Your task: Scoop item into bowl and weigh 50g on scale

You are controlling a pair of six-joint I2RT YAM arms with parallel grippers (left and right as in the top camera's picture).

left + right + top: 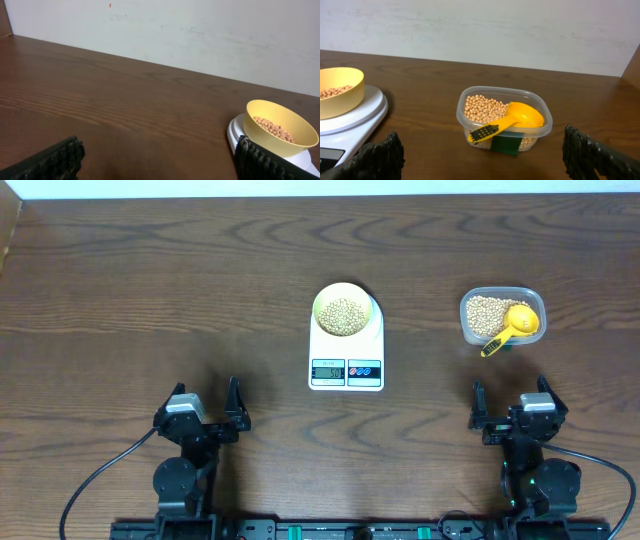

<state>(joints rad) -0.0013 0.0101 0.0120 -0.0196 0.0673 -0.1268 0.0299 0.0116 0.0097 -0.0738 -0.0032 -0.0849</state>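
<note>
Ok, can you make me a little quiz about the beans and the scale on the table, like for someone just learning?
1. True or false: the small round pale yellow bowl sits on the platform of the white digital kitchen scale.
2. Where does the yellow plastic scoop lie? A) in the bowl. B) in the clear rectangular plastic tub, on the small tan beans. C) on the scale.
3. Fill in the gap: the left gripper and the right gripper are both ____ and hold nothing.

Key: 1 true; 2 B; 3 open.
</note>
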